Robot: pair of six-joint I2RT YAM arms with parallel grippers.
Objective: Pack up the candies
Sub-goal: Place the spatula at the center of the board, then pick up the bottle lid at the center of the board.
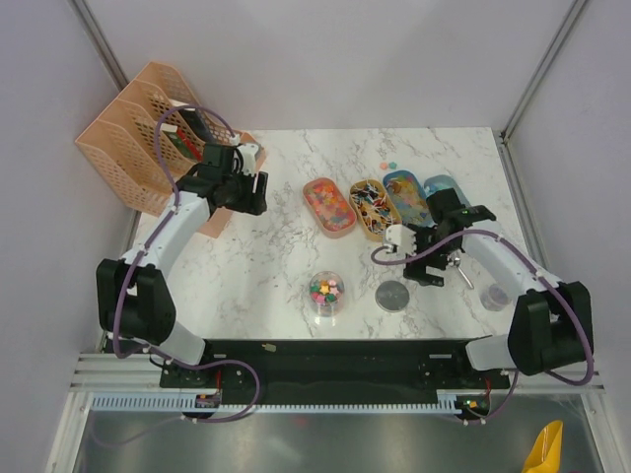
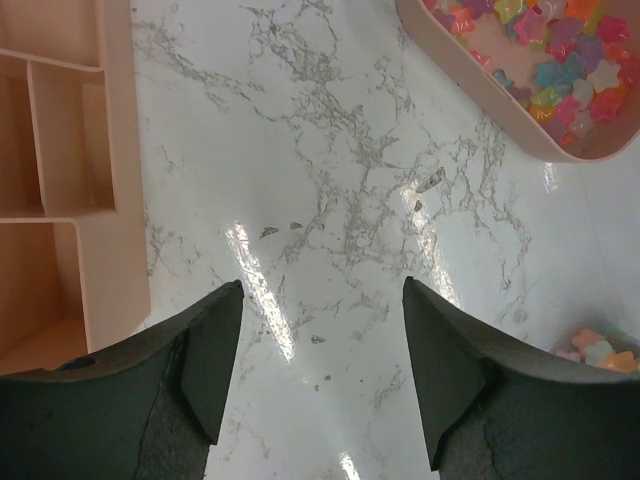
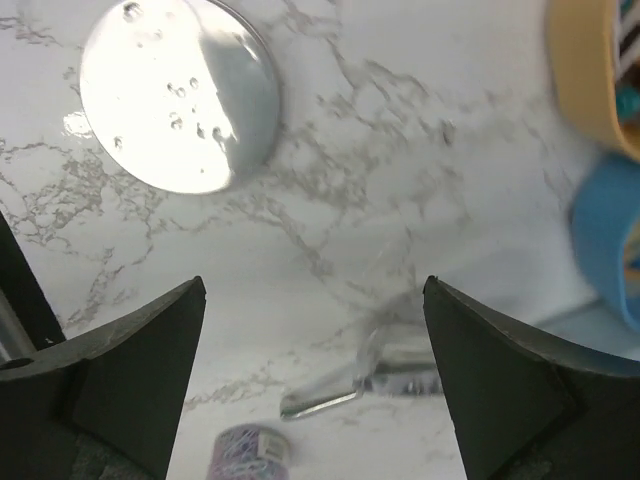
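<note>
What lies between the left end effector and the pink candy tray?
Only bare marble table separates left end effector from pink tray; left wrist view.

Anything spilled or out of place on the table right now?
Yes: a few stray candies lie on the bare table behind the trays, outside any container. The jar stands open with its lid flat beside it, which may be intended.

Bright even overhead light; glare on marble table (image 2: pixel 262 292); right wrist view blurred
</note>
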